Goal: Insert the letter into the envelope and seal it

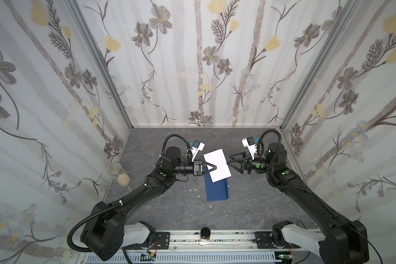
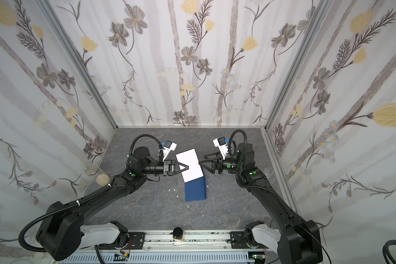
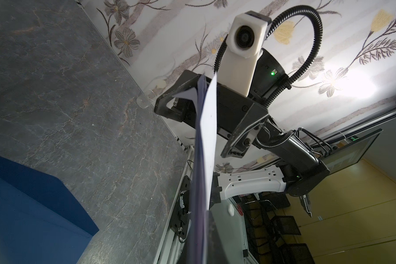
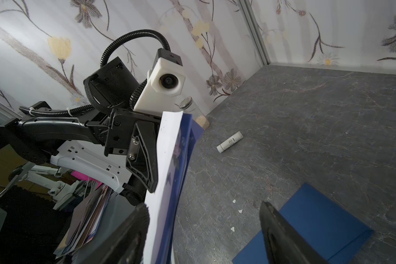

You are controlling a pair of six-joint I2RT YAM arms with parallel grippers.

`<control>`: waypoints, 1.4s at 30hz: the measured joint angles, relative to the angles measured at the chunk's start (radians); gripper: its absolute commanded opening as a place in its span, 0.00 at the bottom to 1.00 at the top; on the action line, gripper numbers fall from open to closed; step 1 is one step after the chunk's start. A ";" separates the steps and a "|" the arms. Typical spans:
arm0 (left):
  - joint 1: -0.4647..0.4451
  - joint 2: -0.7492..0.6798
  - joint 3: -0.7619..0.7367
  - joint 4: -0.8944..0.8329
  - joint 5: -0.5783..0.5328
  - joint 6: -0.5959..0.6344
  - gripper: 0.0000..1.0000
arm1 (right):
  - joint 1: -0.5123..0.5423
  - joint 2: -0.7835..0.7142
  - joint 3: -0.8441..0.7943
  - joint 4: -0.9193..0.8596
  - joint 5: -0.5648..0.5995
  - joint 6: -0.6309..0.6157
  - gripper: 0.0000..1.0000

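The letter (image 1: 220, 160) is held clear of the table (image 1: 169, 205), plain white side up in both top views. It is clamped at its near edge between the closed jaws of the left gripper (image 1: 213, 168). The envelope (image 1: 216, 190) lies flat below that gripper, partly covered by the sheet. The lift is judged to keep the sheet free for lining up with the envelope. The right gripper (image 1: 229, 161) is set opposite, jaws spread wide about the letter's far edge, nothing gripped. Both forearms are reached inward, wrists roughly level.
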 measured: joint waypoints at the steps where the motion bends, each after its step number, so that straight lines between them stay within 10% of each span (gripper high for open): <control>1: 0.000 0.000 0.002 -0.001 0.006 -0.001 0.00 | 0.005 0.004 -0.001 0.006 -0.009 0.005 0.77; 12: -0.002 0.007 0.018 -0.006 0.037 -0.007 0.00 | 0.078 0.054 0.006 0.061 -0.086 0.041 0.71; 22: -0.004 0.013 0.020 -0.006 0.043 -0.006 0.00 | 0.088 0.080 0.019 0.140 -0.150 0.100 0.01; 28: -0.002 0.015 0.020 -0.009 0.040 -0.005 0.02 | 0.088 0.080 0.020 0.150 -0.158 0.112 0.00; 31: 0.002 0.016 0.020 -0.009 0.021 -0.003 0.38 | 0.087 0.082 0.021 0.146 -0.140 0.119 0.00; 35: 0.026 0.012 0.002 -0.008 -0.034 -0.006 0.53 | 0.087 0.093 0.031 0.103 -0.055 0.110 0.00; 42: 0.119 -0.031 -0.112 -0.016 -0.198 -0.030 0.57 | 0.082 0.152 0.062 -0.074 0.200 0.081 0.00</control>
